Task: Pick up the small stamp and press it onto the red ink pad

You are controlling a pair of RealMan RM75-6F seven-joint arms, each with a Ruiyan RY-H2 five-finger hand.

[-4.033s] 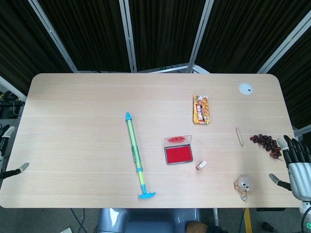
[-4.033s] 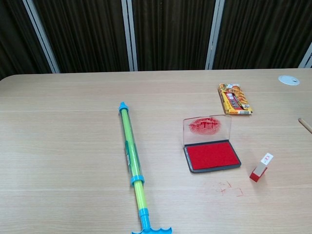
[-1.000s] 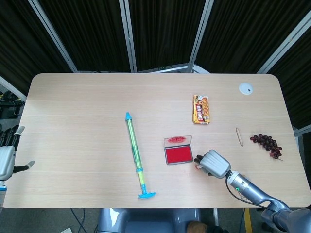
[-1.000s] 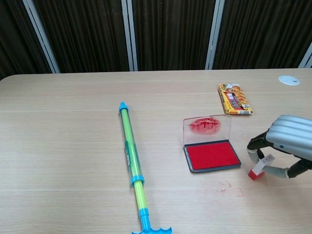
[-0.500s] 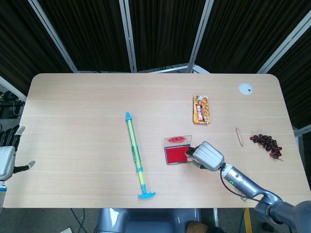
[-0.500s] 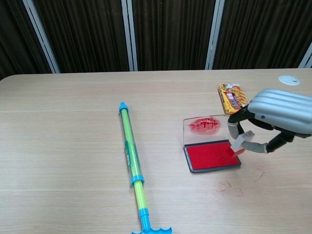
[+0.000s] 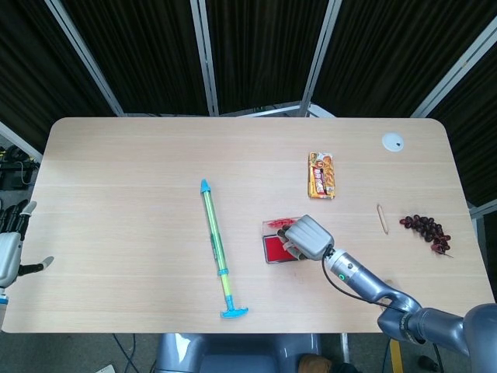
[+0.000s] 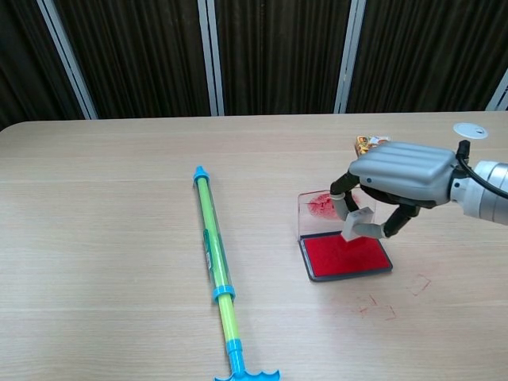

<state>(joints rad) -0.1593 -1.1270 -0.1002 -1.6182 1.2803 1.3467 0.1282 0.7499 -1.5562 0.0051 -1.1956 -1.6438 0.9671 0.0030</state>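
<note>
My right hand (image 8: 401,173) (image 7: 307,235) hovers over the red ink pad (image 8: 346,255) (image 7: 273,249) and pinches the small stamp (image 8: 356,224) between thumb and fingers. The stamp's lower end reaches the red surface; whether it touches I cannot tell. The pad's clear lid (image 8: 321,208) stands upright behind it, smeared red. In the head view the hand hides the stamp and the right part of the pad. My left hand (image 7: 9,255) stays at the far left table edge, fingers apart, holding nothing.
A green and blue water-gun tube (image 8: 214,266) (image 7: 217,248) lies left of the pad. A snack packet (image 7: 321,175), a wooden stick (image 7: 382,219), grapes (image 7: 426,231) and a white disc (image 7: 393,141) lie to the right. Red stamp marks (image 8: 419,282) show on the table (image 8: 111,238).
My right hand came in from the right edge, took the stamp off the table right of the pad, and carried it left over the red pad. The left hand shifted slightly.
</note>
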